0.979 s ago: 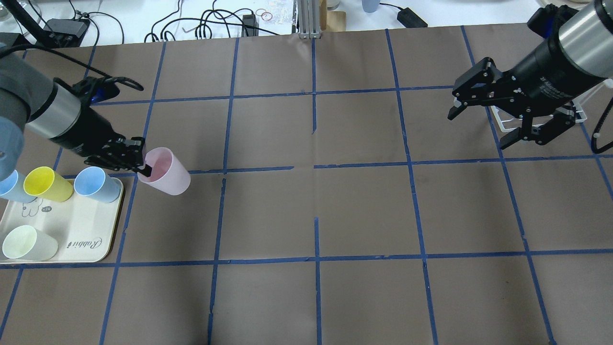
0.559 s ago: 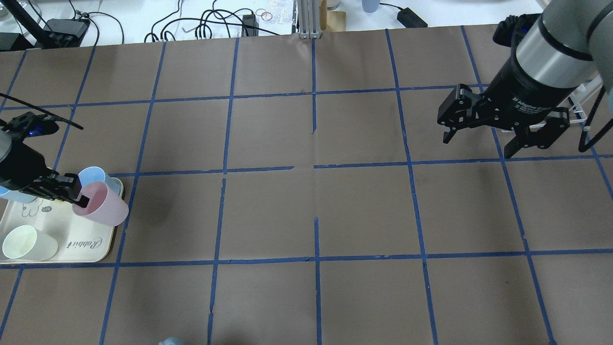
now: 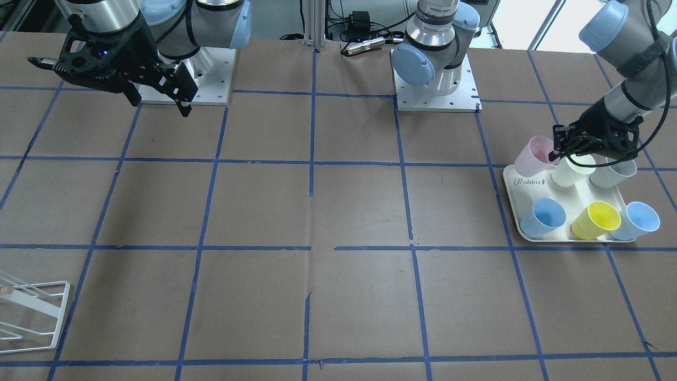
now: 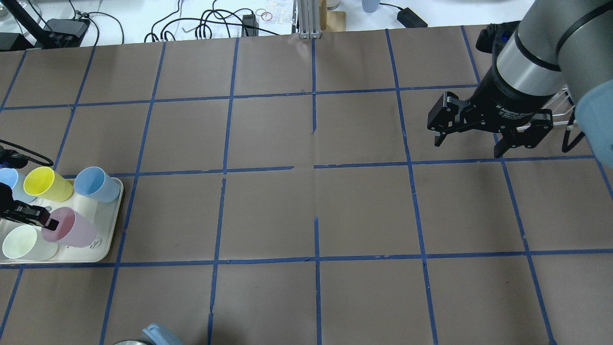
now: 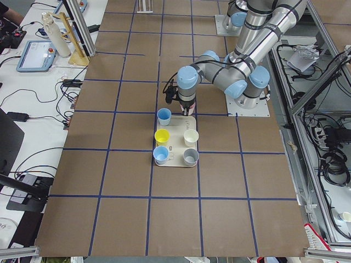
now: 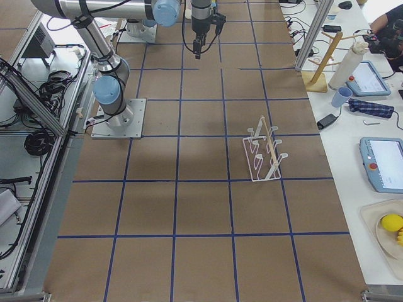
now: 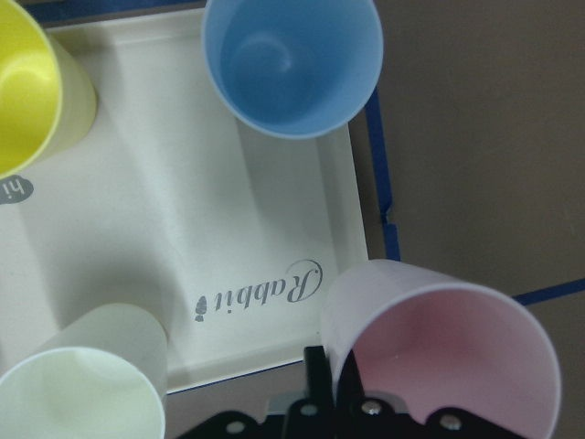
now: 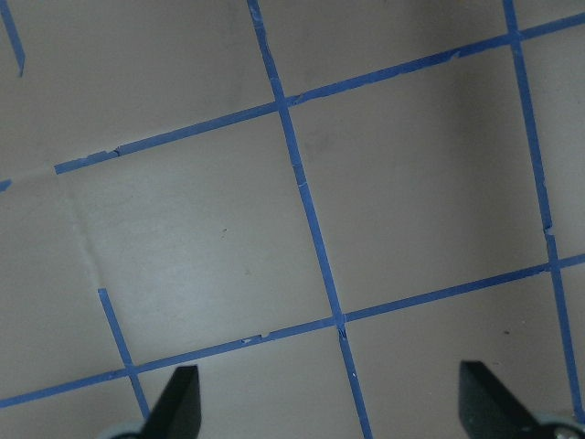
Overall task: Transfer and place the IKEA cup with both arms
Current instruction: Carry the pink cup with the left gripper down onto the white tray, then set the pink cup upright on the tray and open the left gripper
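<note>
Left end effector (image 3: 556,152) was clamped on the rim of the IKEA cup (image 3: 530,159), with one finger inside the mouth and one outside. The cup was tilted and sat over the tray (image 4: 103,249), at the corner on the robot's side toward the middle of the desk (image 4: 364,211). It was just beside the cream-white cup (image 4: 23,242). I could not tell whether its base touched the tray.

In the tray's far row stood a yellow cup (image 4: 45,184) with a light blue cup (image 4: 96,184) next to it, both upright.

Right end effector (image 4: 468,147) was spread wide and held nothing. It hung above bare desk, well apart from the tray; the wrist view showed only taped grid lines between its fingers.

A white wire rack (image 6: 264,154) stood on the desk on the right arm's side.
</note>
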Controlling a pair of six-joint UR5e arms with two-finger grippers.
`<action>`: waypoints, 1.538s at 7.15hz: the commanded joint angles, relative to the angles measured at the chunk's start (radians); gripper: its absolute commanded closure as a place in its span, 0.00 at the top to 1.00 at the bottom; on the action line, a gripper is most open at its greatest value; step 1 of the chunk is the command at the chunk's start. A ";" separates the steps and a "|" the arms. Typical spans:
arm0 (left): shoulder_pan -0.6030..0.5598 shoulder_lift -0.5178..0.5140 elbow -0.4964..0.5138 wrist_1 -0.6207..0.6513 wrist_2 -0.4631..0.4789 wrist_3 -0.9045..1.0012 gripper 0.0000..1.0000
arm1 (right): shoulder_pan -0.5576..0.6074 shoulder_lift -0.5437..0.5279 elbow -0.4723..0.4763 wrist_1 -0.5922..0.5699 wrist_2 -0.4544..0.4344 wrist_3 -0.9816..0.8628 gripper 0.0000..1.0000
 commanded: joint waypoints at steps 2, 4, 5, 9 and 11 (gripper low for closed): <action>0.018 -0.067 -0.019 0.092 -0.003 0.030 0.00 | 0.000 -0.017 -0.006 0.009 -0.002 -0.017 1.00; 0.018 -0.089 -0.022 0.096 -0.006 0.029 0.00 | 0.004 -0.013 -0.001 0.009 -0.002 -0.018 1.00; 0.018 -0.095 -0.022 0.100 -0.006 0.020 0.00 | 0.008 -0.013 0.000 0.009 -0.002 -0.020 1.00; 0.013 -0.115 -0.022 0.103 -0.003 0.015 0.00 | 0.028 -0.008 0.002 0.000 -0.046 -0.050 1.00; 0.013 -0.121 -0.022 0.102 -0.002 0.014 0.00 | 0.028 -0.008 0.000 -0.002 -0.045 -0.055 1.00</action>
